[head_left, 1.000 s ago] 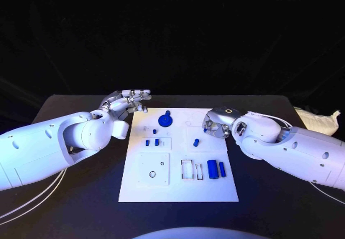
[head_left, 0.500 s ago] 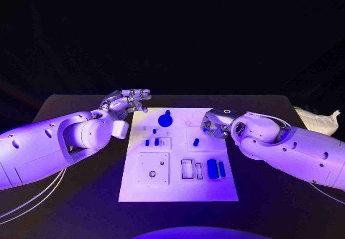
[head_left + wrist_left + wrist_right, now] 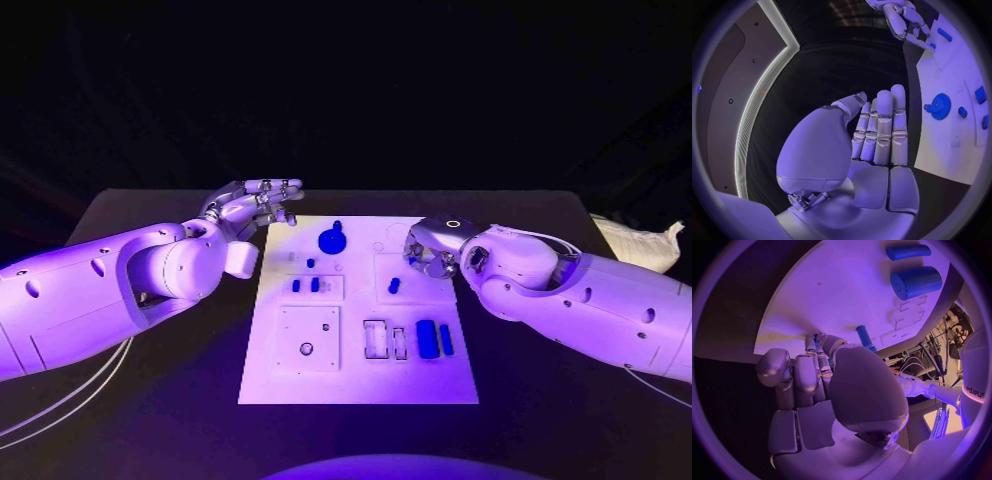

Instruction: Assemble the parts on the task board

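Blue short peg (image 3: 392, 286) on white task board (image 3: 361, 385), mid-board, long axis pointing away from robot; right hand (image 3: 431, 252) nearer, just beside, fingers curled, grasp unclear; left hand (image 3: 254, 207) released, off board's edge.

The right hand (image 3: 826, 385) curls its fingers (image 3: 807, 372) over the task board (image 3: 842, 295) near a blue peg (image 3: 865, 337).
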You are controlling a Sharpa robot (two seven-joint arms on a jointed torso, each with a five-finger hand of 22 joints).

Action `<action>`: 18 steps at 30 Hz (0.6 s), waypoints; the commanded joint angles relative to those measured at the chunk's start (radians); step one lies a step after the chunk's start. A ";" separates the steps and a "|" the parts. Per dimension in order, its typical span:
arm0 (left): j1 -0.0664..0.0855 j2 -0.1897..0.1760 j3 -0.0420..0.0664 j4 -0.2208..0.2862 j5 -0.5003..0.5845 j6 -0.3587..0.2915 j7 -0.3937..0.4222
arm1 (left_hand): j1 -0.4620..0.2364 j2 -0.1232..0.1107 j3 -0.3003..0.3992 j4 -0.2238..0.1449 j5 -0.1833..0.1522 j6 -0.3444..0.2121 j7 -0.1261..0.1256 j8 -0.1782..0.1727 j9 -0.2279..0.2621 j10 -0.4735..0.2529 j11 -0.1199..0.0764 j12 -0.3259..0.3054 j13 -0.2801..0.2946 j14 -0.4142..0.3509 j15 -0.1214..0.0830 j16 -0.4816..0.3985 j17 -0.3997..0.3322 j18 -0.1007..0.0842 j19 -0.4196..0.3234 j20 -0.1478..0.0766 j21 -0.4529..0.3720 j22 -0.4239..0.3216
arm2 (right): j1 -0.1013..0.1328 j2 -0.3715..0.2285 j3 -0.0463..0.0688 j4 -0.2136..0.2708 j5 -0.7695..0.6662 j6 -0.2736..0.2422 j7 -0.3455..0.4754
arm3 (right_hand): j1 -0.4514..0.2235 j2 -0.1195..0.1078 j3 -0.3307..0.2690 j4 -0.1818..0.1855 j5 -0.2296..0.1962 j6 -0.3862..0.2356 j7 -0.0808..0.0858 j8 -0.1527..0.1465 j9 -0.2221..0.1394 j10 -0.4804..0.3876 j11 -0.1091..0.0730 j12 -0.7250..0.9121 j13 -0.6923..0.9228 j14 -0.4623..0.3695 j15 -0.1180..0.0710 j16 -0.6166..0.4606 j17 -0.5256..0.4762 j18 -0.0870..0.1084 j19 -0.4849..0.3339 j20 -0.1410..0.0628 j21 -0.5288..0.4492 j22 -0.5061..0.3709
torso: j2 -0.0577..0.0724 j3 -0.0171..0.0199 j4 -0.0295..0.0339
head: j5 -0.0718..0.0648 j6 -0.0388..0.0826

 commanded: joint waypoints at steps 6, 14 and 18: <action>0.000 0.000 0.001 0.003 -0.013 0.021 -0.001 | 0.009 0.006 -0.001 -0.009 0.004 -0.007 -0.002 0.004 -0.002 -0.006 0.000 0.006 -0.001 0.000 -0.002 -0.003 -0.002 0.012 0.003 -0.002 -0.004 -0.001 | -0.009 0.003 -0.008 0.008 -0.066 -0.033 -0.046 | 0.004 0.024 0.022 -0.030 -0.012 0.018 0.002 0.008 0.010 0.033 -0.004 0.000 0.000 0.043 -0.012 -0.001 -0.005 -0.015 0.017 -0.002 0.020 0.026 | 0.000 0.0000 -0.0008 | -0.003 -0.003; 0.000 -0.002 0.001 0.001 -0.014 0.021 -0.002 | 0.009 0.006 -0.001 -0.009 0.004 -0.007 -0.002 0.004 -0.002 -0.006 0.000 0.006 -0.001 0.000 -0.002 -0.003 -0.002 0.012 0.003 -0.002 -0.004 -0.001 | -0.009 -0.010 -0.006 0.036 -0.045 -0.106 -0.040 | -0.002 0.022 0.025 -0.034 -0.014 0.020 0.003 0.008 0.011 0.037 -0.004 -0.003 -0.001 0.043 -0.012 -0.002 -0.007 -0.016 0.019 -0.002 0.023 0.030 | -0.001 -0.0003 -0.0002 | -0.002 -0.002; 0.000 -0.004 0.001 0.001 -0.014 0.022 -0.003 | 0.010 0.006 -0.001 -0.009 0.004 -0.007 -0.001 0.004 -0.002 -0.006 0.000 0.006 -0.001 0.000 -0.002 -0.003 -0.003 0.012 0.003 -0.002 -0.004 -0.001 | -0.009 -0.019 -0.003 0.050 -0.036 -0.123 -0.039 | -0.006 0.021 0.026 -0.036 -0.017 0.021 0.004 0.007 0.012 0.039 -0.003 -0.005 -0.002 0.043 -0.012 -0.001 -0.007 -0.016 0.020 -0.002 0.024 0.031 | -0.002 -0.0006 -0.0009 | -0.001 -0.001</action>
